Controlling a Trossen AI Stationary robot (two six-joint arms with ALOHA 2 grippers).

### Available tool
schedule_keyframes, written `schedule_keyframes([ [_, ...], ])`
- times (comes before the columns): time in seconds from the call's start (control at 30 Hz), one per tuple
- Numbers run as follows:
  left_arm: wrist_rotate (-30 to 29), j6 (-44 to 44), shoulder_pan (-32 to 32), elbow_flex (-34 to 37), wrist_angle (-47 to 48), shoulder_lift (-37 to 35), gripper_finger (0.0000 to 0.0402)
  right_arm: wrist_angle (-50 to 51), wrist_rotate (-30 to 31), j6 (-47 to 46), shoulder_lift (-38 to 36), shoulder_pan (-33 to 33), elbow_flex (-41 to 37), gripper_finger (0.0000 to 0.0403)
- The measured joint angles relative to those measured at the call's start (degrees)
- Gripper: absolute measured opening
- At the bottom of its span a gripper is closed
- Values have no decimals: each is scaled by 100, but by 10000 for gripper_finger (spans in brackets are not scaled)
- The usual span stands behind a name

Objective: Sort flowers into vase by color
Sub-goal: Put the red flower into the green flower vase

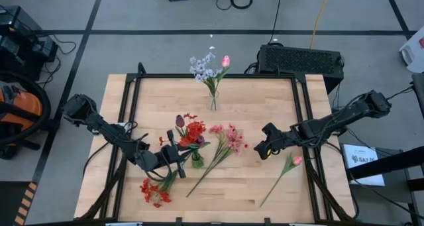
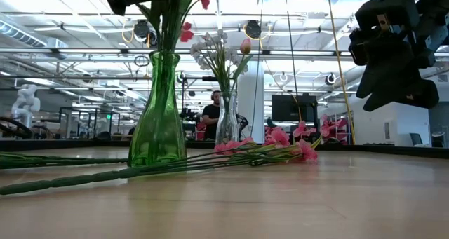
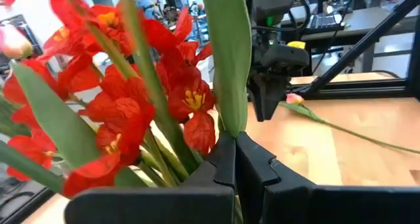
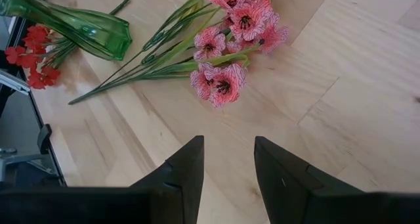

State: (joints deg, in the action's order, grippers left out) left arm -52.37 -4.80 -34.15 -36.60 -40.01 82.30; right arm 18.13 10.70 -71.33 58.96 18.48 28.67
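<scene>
The red flowers (image 1: 193, 132) are sitting in the green vase (image 1: 197, 160) near the middle-front of the counter (image 1: 265, 100), with a dark maroon tulip (image 1: 179, 121) poking up beside them, and the left claw (image 1: 173, 154) is clenched tight right at those stems; the left wrist view shows its fingers pinched together around a green stem with red blooms filling the view. Another red cluster (image 1: 154, 191) lies flat on the counter nearer the front-left edge. The pink spray (image 1: 228, 137) lies flat too, heads toward the middle and its long stems running diagonally back toward the front, between the 2 claws. The right claw (image 1: 266, 148) hangs above the counter just beside those pink heads, jaws apart and holding nothing, pointing down at them in its own wrist view, so it looks like the nearer arm for that bunch. A single pink tulip (image 1: 297, 160) lies just to its other side, stem angled toward the front edge. The clear vase (image 1: 212, 101) at the back already holds the whitish-lavender spray (image 1: 202, 67) and 1 pink tulip (image 1: 226, 60). Hard to say exactly which stem the left claw grips, since leaves and blooms cover the contact.
</scene>
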Motion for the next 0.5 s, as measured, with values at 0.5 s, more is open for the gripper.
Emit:
schedule_keyframes([
  [0.5,287,859,39,-2,26,0,78,4,0,2,0,0,0,125],
])
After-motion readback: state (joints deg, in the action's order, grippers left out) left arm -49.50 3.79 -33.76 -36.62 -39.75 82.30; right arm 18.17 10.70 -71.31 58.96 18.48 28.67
